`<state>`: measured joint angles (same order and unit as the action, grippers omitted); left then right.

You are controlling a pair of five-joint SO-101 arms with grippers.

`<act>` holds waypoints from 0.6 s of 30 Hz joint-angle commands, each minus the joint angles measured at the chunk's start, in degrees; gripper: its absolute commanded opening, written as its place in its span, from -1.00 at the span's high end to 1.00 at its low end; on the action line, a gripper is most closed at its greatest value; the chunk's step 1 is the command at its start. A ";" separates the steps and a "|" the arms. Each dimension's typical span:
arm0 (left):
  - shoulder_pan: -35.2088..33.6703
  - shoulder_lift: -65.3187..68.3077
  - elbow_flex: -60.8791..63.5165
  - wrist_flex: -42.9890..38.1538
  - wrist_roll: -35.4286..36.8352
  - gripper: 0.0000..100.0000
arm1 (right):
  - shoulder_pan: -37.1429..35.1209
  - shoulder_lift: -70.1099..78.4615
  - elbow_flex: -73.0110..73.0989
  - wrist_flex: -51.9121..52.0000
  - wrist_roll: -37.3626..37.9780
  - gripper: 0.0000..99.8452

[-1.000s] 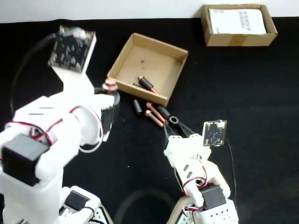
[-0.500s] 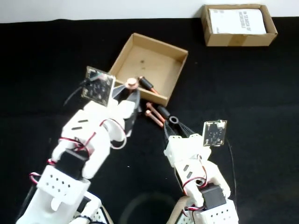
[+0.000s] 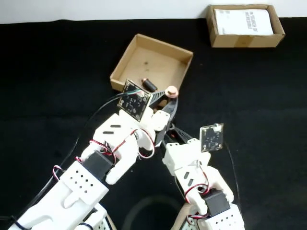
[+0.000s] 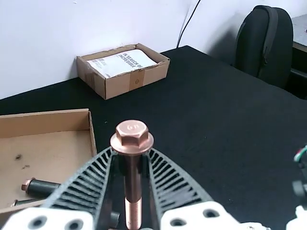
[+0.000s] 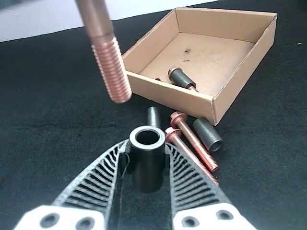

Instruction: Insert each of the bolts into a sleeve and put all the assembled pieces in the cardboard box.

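On a black table (image 3: pixel 259 110), the left gripper (image 4: pixel 132 155) pinches a copper bolt (image 4: pixel 132 138) upright, head up, just on the near side of the open box (image 3: pixel 153 64). The right gripper (image 5: pixel 147 160), just nearer, pinches a black sleeve (image 5: pixel 147 143) upright, its hole facing up. The bolt's threaded tip hangs close above the sleeve, not inside. Two assembled pieces lie in the box. Two bolts (image 5: pixel 189 136) and two sleeves (image 5: pixel 207 134) lie loose beside its near wall.
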<state>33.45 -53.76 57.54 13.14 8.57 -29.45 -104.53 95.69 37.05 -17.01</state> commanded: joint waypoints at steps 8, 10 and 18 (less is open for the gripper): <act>1.36 0.13 2.33 -1.76 0.00 0.98 | -0.75 -0.40 5.14 -1.10 0.79 0.98; 2.07 -0.04 3.30 -1.76 1.67 0.98 | -0.75 -0.40 5.23 -1.10 0.79 0.98; 2.24 0.04 4.18 -1.76 3.16 0.98 | -0.75 -0.40 5.14 -1.10 0.79 0.98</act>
<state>35.03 -53.76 62.29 12.44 11.38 -29.80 -104.44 95.69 37.05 -16.75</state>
